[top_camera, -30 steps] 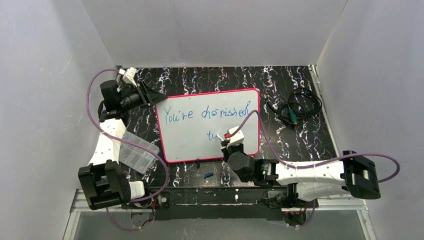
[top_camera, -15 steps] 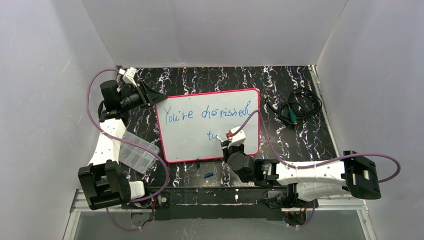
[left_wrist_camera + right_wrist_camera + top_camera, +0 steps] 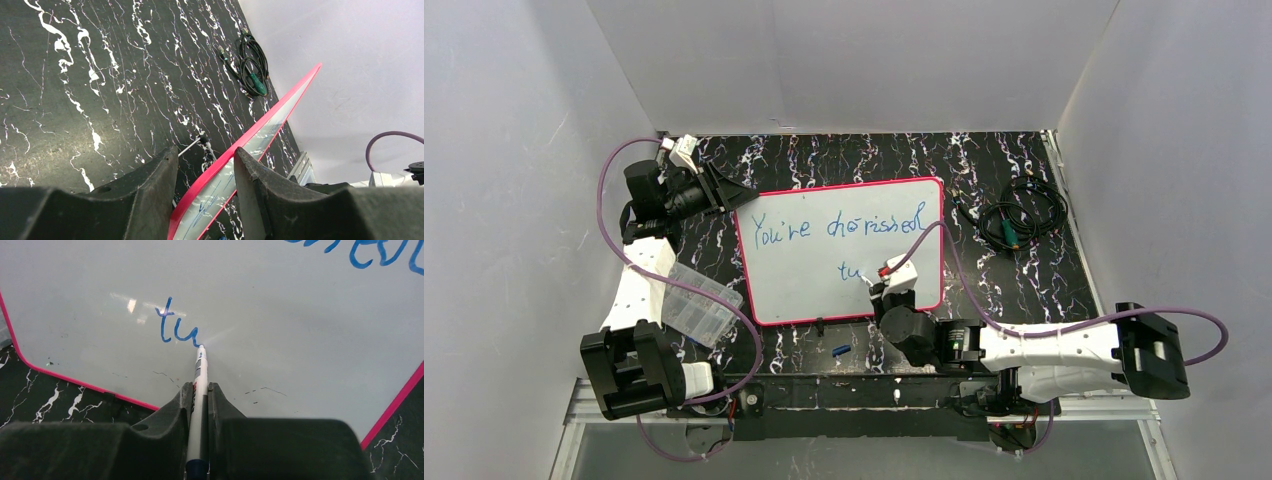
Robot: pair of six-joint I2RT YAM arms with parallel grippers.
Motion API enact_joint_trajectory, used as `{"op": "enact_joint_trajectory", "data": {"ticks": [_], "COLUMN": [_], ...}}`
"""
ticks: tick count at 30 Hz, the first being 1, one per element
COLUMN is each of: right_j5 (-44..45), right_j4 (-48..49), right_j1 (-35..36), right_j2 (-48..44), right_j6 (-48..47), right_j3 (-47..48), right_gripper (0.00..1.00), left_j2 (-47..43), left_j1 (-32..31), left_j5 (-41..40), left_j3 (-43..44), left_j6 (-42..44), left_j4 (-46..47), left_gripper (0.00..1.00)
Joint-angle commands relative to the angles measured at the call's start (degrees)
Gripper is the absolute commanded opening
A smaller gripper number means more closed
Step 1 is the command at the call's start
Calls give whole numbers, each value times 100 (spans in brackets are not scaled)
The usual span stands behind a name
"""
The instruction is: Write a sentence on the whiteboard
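Whiteboard [image 3: 824, 290] stands at a slant over the black marbled table [image 3: 1024, 280] in the top view, near the middle, its pink frame all round. The sentence [image 3: 839, 228] runs in blue across the upper part, roughly "You're cherished", with "tu" begun on a second line lower right. The left gripper [image 3: 732, 195] sits at the board's far left corner. The right gripper [image 3: 876, 283] is over the lower right part of the whiteboard, at the end of "tu". A clear box [image 3: 696, 303] lies just beside the board's left edge, a coiled cable [image 3: 1016, 215] well apart on the right, and a small blue thing [image 3: 841, 350] on the table near the board's near edge

Left wrist view: the left gripper [image 3: 206, 160] straddles the whiteboard [image 3: 270, 120] at its pink edge. The jaws stand apart, unclenched, with bare table showing between one finger and the frame. The cable [image 3: 252, 60] lies beyond

Right wrist view: the right gripper [image 3: 200, 387] is clenched on a white marker [image 3: 199, 375], which points away from the camera. Its tip touches the whiteboard [image 3: 280, 340] just at the end of the blue "tu" of the sentence [image 3: 175, 330]. More blue letters show at the top right. The pink frame and the table [image 3: 50, 400] show at the lower corners
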Motion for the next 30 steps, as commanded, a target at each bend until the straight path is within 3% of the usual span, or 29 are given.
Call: {"op": "enact_joint_trajectory", "data": {"ticks": [1, 18, 30], "right_j5": [303, 520, 223], "right_j4": [-92, 1257, 1218], "right_j1": [16, -84, -345], "right_j2": [-281, -360, -95], "right_j6": [-35, -1351, -1187], "right_j3": [80, 186, 171], "right_gripper": [1, 1, 1], "left_j2": [-208, -199, -199], "left_j1": [-48, -52, -57], "left_j5": [134, 134, 134], "left_j3": [-13, -22, -14], "left_j6": [-5, -13, -13], "left_j4": [-33, -24, -20], "left_gripper": [43, 43, 43]}}
